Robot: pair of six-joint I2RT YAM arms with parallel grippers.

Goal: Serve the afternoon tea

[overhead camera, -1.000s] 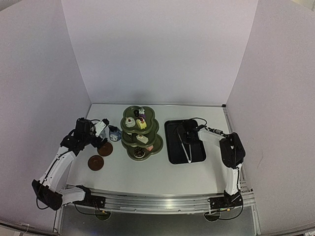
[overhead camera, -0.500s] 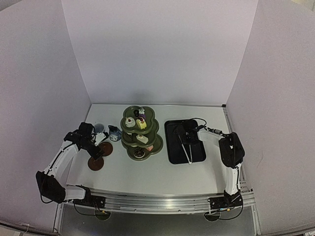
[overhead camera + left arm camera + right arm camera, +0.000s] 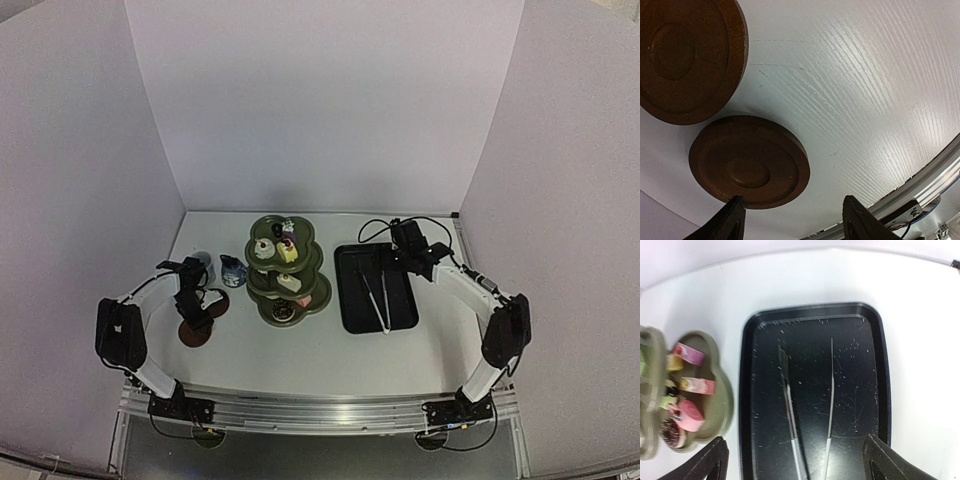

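Observation:
The dark green three-tier stand (image 3: 287,272) holds small colourful pastries (image 3: 288,250) and stands mid-table; its lower tier (image 3: 715,385) and pink pastries (image 3: 689,415) show in the right wrist view. The pale blue cup (image 3: 202,260) and the dark blue jug (image 3: 233,270) sit to its left. Two brown saucers (image 3: 194,333) (image 3: 214,302) lie on the table in front of them. My left gripper (image 3: 193,312) (image 3: 795,222) hangs open just over the nearer saucer (image 3: 747,162), its left finger at the rim and nothing between the jaws. My right gripper (image 3: 392,258) (image 3: 800,460) is open above the tray.
The black rectangular tray (image 3: 350,300) (image 3: 747,390) lies right of the stand with metal tongs (image 3: 378,295) (image 3: 790,405) lying loose in it. White walls close in the back and both sides. The table's metal front rail (image 3: 935,170) runs close behind the left gripper.
The left arm swung from beside the cup down to the saucers, its jaws narrowing. The right gripper opened, left the tongs in the tray and drew back toward the tray's far right corner.

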